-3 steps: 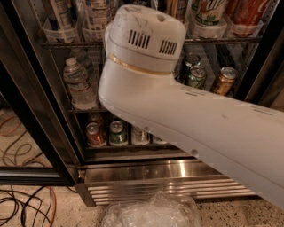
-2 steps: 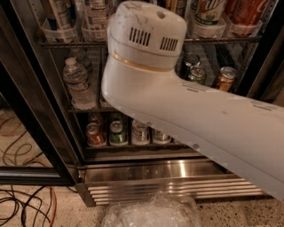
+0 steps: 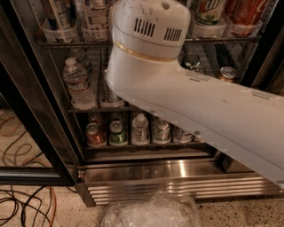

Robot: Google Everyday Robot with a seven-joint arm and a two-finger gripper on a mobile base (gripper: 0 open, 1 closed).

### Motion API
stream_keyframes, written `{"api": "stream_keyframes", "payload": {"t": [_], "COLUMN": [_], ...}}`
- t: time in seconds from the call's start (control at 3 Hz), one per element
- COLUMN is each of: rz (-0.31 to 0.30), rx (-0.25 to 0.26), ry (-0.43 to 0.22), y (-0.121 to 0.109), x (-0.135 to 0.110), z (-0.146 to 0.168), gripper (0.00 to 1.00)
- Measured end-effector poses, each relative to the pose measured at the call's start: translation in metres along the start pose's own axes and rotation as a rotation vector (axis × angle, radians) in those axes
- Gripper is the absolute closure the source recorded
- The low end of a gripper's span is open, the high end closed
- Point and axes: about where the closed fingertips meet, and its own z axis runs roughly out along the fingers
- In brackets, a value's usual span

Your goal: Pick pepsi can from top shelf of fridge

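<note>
The fridge (image 3: 177, 186) stands open in front of me, with its wire racks in view. The top shelf (image 3: 75, 44) carries a row of clear cup holders (image 3: 55, 33) along its front. A dark blue can with white markings (image 3: 57, 12), seemingly the pepsi can, stands in the far left holder and is cut off by the top edge. A pale can (image 3: 95, 17) stands beside it. My white arm (image 3: 186, 97) covers the middle of the view. The gripper is hidden beyond it, up towards the top shelf.
A green can (image 3: 208, 11) and a red Coca-Cola can (image 3: 246, 11) stand top right. A water bottle (image 3: 77, 84) sits on the middle rack. Cans (image 3: 117, 133) line the bottom rack. The black door frame (image 3: 31, 111) is on the left, with cables (image 3: 26, 204) on the floor and a clear plastic bag (image 3: 151, 213) below.
My arm has shifted slightly to the right and upward. The cans and bottles on the shelves have not moved.
</note>
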Motion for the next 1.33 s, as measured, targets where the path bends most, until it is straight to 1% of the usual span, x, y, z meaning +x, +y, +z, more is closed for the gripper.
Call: {"api": "stream_keyframes", "payload": {"t": [0.33,1.0,1.33], "rz": [0.014,0.049,0.053], "rx": [-0.004,-0.005,0.006], "ry": [0.004,0.032,0.029], "y": [0.000,0.000,-0.001], "x": [0.001,0.016,0.018], "z": [0.012,0.029,0.036], "gripper": [0.47,0.47,0.48]}}
